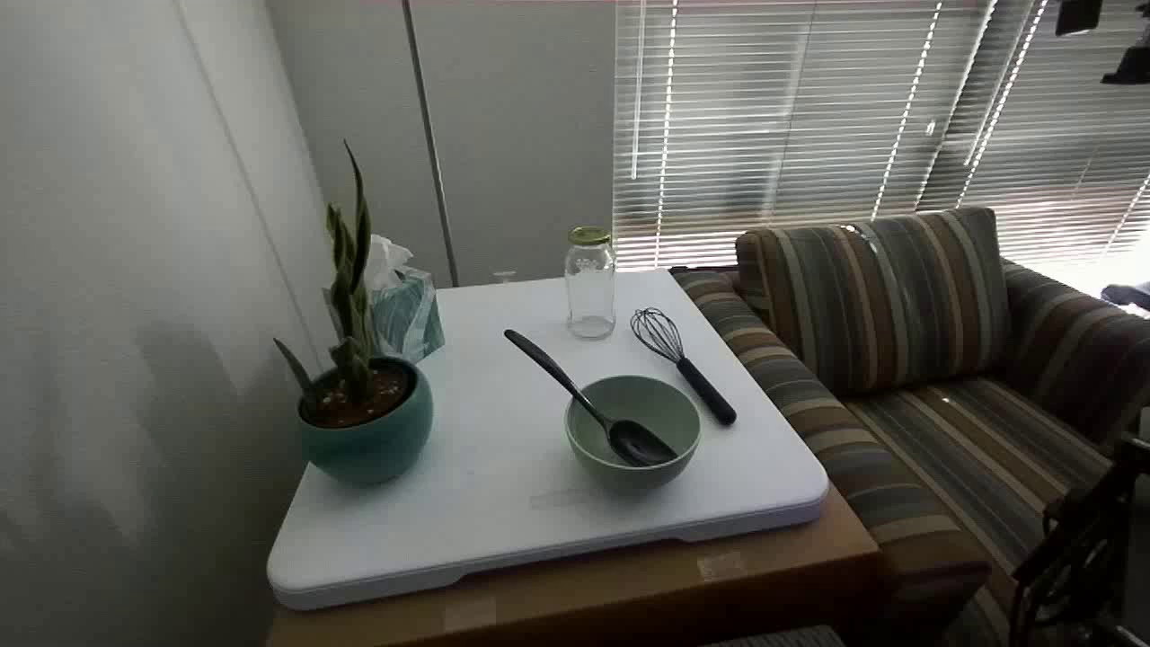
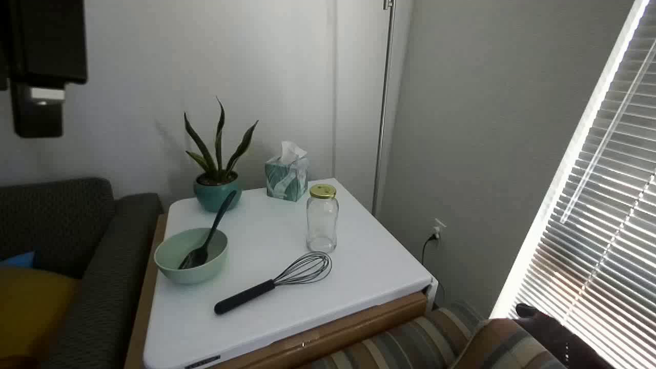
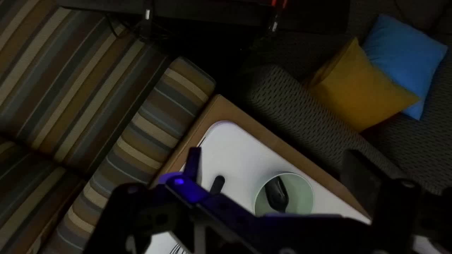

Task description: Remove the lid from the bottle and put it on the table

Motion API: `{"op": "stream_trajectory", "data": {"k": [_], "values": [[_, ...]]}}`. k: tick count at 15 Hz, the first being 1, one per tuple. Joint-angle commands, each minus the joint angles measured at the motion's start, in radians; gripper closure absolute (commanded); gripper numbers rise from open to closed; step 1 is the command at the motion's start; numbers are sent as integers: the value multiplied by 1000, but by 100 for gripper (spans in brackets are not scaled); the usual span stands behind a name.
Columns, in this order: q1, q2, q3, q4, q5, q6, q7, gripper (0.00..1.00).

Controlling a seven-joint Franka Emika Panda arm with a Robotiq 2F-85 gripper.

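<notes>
The clear glass bottle [image 1: 590,296] stands upright near the back of the white table [image 1: 490,404]. It also stands upright in an exterior view [image 2: 322,225]. The gold-coloured round lid [image 1: 589,235] sits on top of the bottle; the lid shows there too in an exterior view [image 2: 323,191]. My gripper [image 3: 273,155] is open in the wrist view, its two fingers wide apart with nothing between them. It is above the front part of the table [image 3: 229,151], away from the bottle. The bottle and lid are out of sight in the wrist view.
A green bowl [image 1: 633,395] with a black spoon [image 1: 640,442] and a whisk [image 1: 705,391] lie in front of the bottle. A potted plant [image 1: 368,440] and a tissue box [image 1: 409,314] stand along one side. A striped sofa [image 1: 898,341] adjoins the table.
</notes>
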Motion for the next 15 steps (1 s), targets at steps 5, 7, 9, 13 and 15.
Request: {"op": "stream_trajectory", "data": {"k": [5, 7, 9, 13, 15], "values": [[-23, 92, 59, 47, -23, 56, -9, 0], [-20, 135, 79, 67, -26, 88, 2, 0], [-18, 189, 96, 92, -13, 135, 22, 0], [-26, 320, 117, 185, 12, 200, 91, 0], [-30, 379, 121, 253, 25, 189, 121, 0]]}}
